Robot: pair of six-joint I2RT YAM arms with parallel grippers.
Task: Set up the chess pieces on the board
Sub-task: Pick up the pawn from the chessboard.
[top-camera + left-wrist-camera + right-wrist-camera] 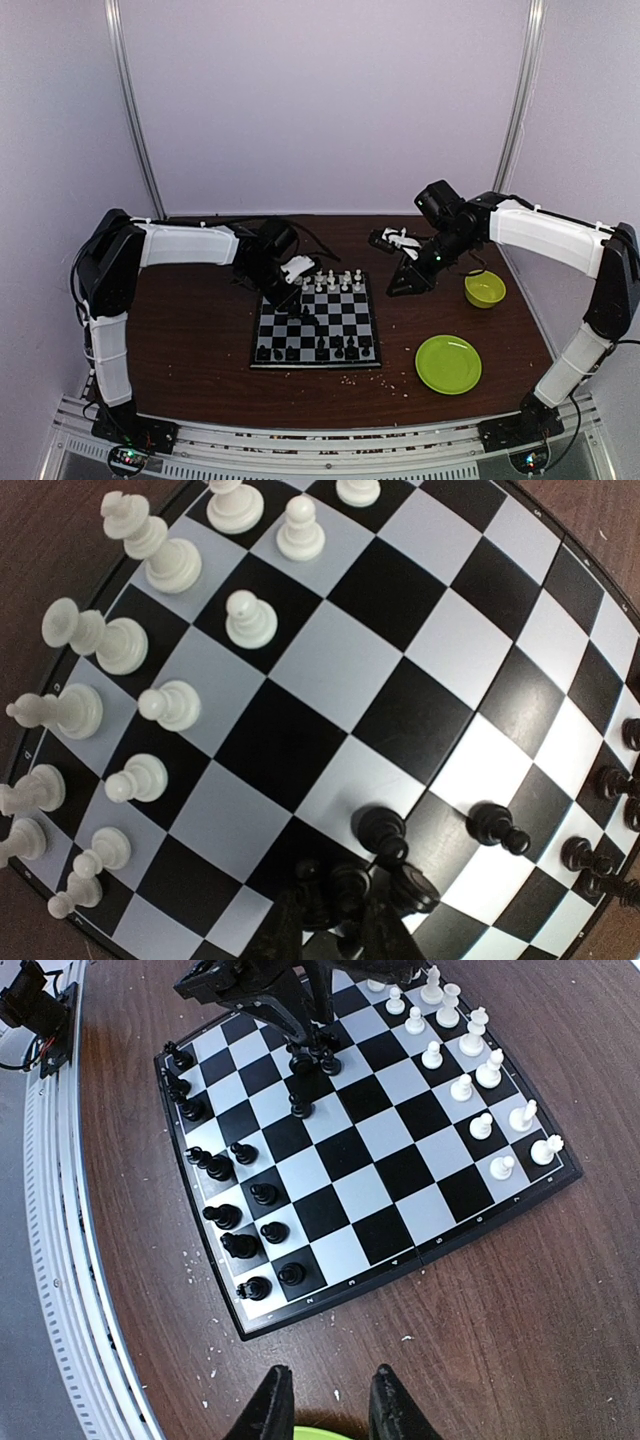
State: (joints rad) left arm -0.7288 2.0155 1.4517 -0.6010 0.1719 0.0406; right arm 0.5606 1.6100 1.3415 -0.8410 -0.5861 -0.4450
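The board (340, 318) lies at the middle of the table. White chess pieces (335, 281) stand in its two far rows and black chess pieces (318, 350) along its near rows. In the left wrist view the white pieces (165, 705) stand on the left of the board (330, 660). My left gripper (300, 298) hangs low over the board's left half. Its fingers (285, 925) close round a black piece (349, 885) that stands among other black pieces (384, 834). My right gripper (330, 1372) is open and empty, above bare table to the right of the board (400, 1160).
A round green plate (448, 363) lies at the right front; its edge shows under my right gripper (320, 1433). A green bowl (484, 289) stands at the right. Pale crumbs (392, 378) are scattered in front of the board. A metal rail (60, 1260) runs along the table's near edge.
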